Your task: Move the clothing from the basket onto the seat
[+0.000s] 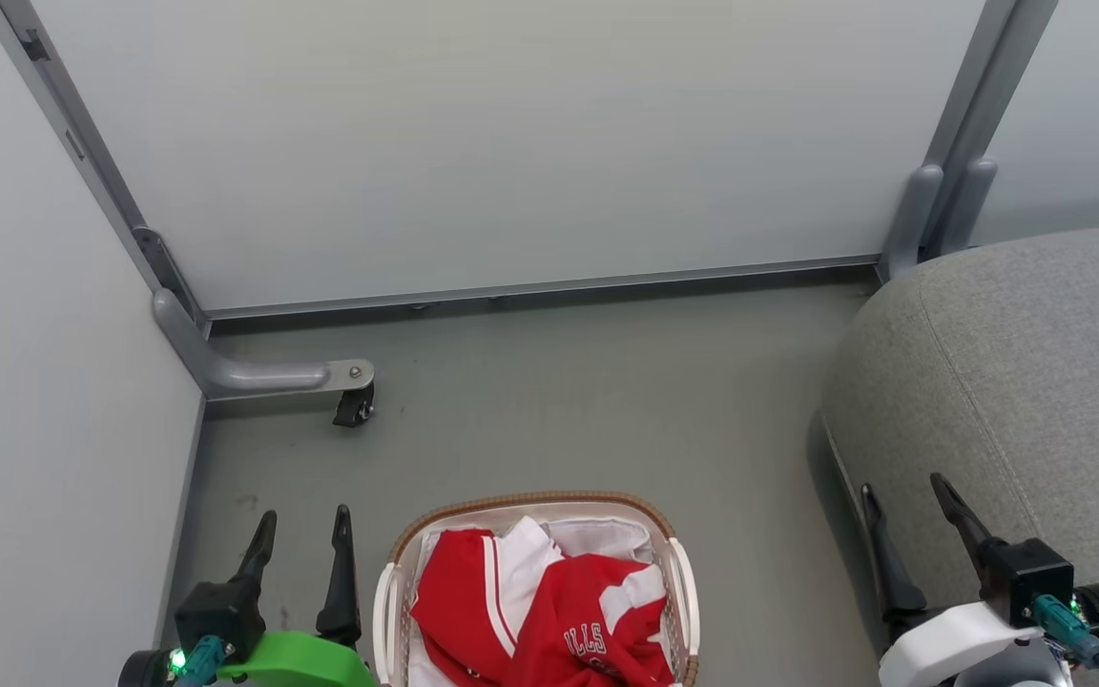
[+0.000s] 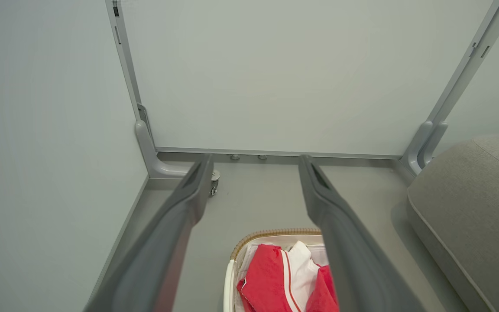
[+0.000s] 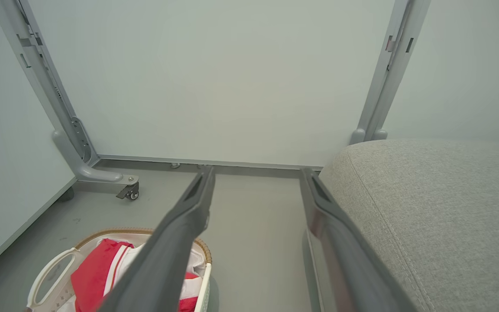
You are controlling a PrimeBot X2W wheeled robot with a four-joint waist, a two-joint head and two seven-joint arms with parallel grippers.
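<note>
Red clothing [image 1: 540, 611] with white panels, stripes and lettering lies crumpled in the white basket [image 1: 530, 503] with a brown rim, on the floor at the bottom middle of the head view. The clothing [image 2: 275, 281] and the basket [image 2: 271, 234] also show low in the left wrist view, and the clothing [image 3: 93, 277] in the basket [image 3: 50, 277] sits at the lower left of the right wrist view. The grey seat [image 1: 1036, 382] fills the right. My left gripper [image 1: 306, 530] hangs open left of the basket. My right gripper [image 1: 902, 496] is open at the seat's left edge.
Pale partition panels enclose the back and left. A grey bracket foot with a caster wheel [image 1: 354, 408] juts onto the floor at the left corner. Another grey post [image 1: 936, 215] stands behind the seat. Grey floor [image 1: 607, 401] lies between basket and back wall.
</note>
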